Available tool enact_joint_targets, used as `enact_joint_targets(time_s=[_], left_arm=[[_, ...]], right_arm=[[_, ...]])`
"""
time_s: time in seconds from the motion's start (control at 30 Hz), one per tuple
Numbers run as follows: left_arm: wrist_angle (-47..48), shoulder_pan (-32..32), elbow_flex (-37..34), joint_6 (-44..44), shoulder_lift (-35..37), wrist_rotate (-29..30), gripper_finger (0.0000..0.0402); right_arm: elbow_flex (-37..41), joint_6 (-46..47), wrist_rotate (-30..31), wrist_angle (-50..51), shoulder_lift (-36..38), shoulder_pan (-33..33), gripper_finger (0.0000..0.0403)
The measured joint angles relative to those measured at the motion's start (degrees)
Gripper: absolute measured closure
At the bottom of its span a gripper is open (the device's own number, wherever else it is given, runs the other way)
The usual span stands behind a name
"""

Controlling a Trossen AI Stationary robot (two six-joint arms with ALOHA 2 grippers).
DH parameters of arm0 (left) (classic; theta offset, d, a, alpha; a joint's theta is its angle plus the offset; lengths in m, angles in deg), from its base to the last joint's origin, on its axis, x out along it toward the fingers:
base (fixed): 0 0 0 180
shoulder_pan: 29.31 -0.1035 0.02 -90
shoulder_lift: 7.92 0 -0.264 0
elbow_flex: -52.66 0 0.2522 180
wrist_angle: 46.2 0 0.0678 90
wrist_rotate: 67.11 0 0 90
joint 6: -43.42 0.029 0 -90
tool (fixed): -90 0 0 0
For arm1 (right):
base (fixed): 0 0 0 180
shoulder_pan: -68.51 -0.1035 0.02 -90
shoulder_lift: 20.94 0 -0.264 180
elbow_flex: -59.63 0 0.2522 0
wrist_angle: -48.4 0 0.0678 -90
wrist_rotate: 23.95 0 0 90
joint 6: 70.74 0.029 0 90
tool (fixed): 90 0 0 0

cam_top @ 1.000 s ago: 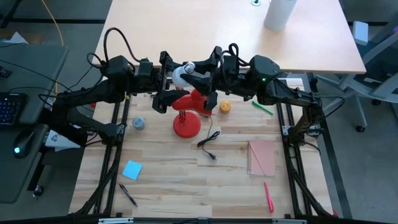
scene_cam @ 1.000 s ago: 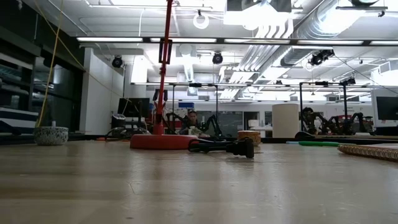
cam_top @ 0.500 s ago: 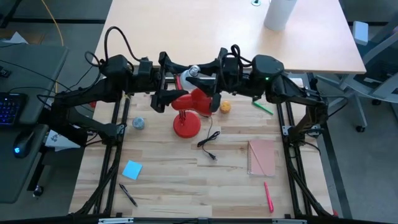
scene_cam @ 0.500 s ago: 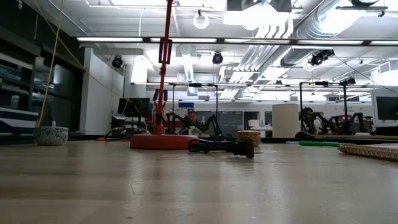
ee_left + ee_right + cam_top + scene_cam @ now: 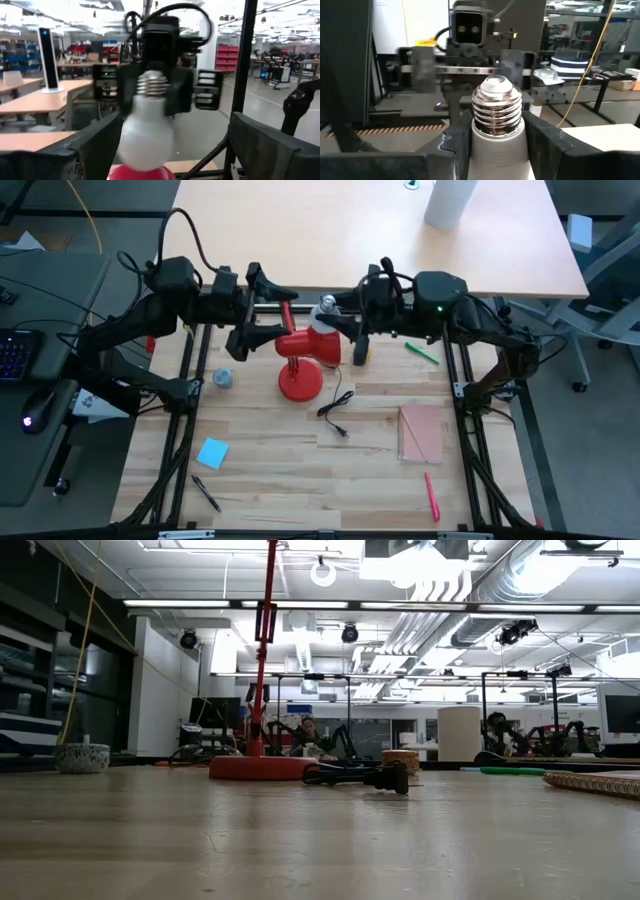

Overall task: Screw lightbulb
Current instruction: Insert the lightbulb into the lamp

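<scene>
The lightbulb point(image 5: 325, 308) is white with a silver screw base and shows in the right wrist view point(image 5: 497, 107) and the left wrist view point(image 5: 146, 132). It stands just over the shade point(image 5: 312, 346) of the red lamp, whose round base point(image 5: 300, 386) rests on the table. My right gripper point(image 5: 338, 330) comes from the table's right and is shut on the bulb. My left gripper point(image 5: 268, 315) is open and empty to the left of the bulb. Its fingers point(image 5: 90, 147) stand wide apart, short of the bulb. My right gripper pinches the bulb's white neck point(image 5: 497, 145), just under the screw base, between its two fingers. The fingers come about level from the table's right and lie across the bulb. The bulb is upright, screw base up and round end down, clear of the table.
A yellow-orange ball point(image 5: 362, 352) and a green marker point(image 5: 422, 352) lie right of the lamp. The lamp's black cord and plug point(image 5: 335, 412) lie in front of it. A pink notebook point(image 5: 420, 432), a blue note point(image 5: 212, 451), pens and a small grey ball point(image 5: 222, 378) lie around.
My right gripper has gone toward the table's right with the bulb, which has turned so that its screw base shows on top instead of its white round end. My left gripper has drawn back toward the table's left, away from the bulb.
</scene>
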Motion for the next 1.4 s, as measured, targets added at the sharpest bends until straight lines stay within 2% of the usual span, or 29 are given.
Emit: enact_joint_targets(time_s=[0.13, 0.23, 0.43, 0.53, 0.67, 0.9, 1.03, 1.23, 1.4], left_arm=[[1.19, 0.3, 0.59, -3.12, -0.54, 0.05, 0.0062], [0.41, 0.41, 0.59, -4.26, -1.26, 0.11, 0.0062], [-0.73, 0.58, 2.26, -7.53, -4.44, -2.16, 0.0062], [0.32, 1.91, 4.58, -7.04, -6.03, -4.64, 0.0062], [6.38, 4.12, 6.55, -6.04, -6.35, -8.54, 0.0062], [14.72, 8.74, 6.58, -10.09, -4.91, -6.7, 0.0062], [15.26, 13.9, 6.55, -8.97, -5.65, 0.74, 0.0062], [11.28, 21.8, 6.53, -3.44, -8.24, 20.32, 0.0062], [6.37, 25.64, 6.53, -0.24, -10.82, 31.97, 0.0062]], right_arm=[[-3.26, -0.23, 0.65, 5.37, 0.13, -1.45, 0.0261], [-6.55, -0.54, 3.28, 9.1, 0.11, -2.75, 0.0261], [-13.83, 2.17, 8.01, 23.25, 0.12, -6.41, 0.0261], [-13.5, 4.13, 8.1, 25.95, 0.33, -9.03, 0.0261], [-12.36, 6.36, 7.33, 29.05, -0.22, -12.4, 0.0261], [-12.1, 10.0, 7.24, 32.16, -4.08, -14.82, 0.0261], [-12.1, 8.53, 6.51, 30.25, -6.55, -14.91, 0.0261], [-12.08, 4.94, 6.91, 26.09, -8.17, -15.75, 0.0261], [-12.08, 3.54, 6.99, 22.36, -8.19, -16.24, 0.0261]])
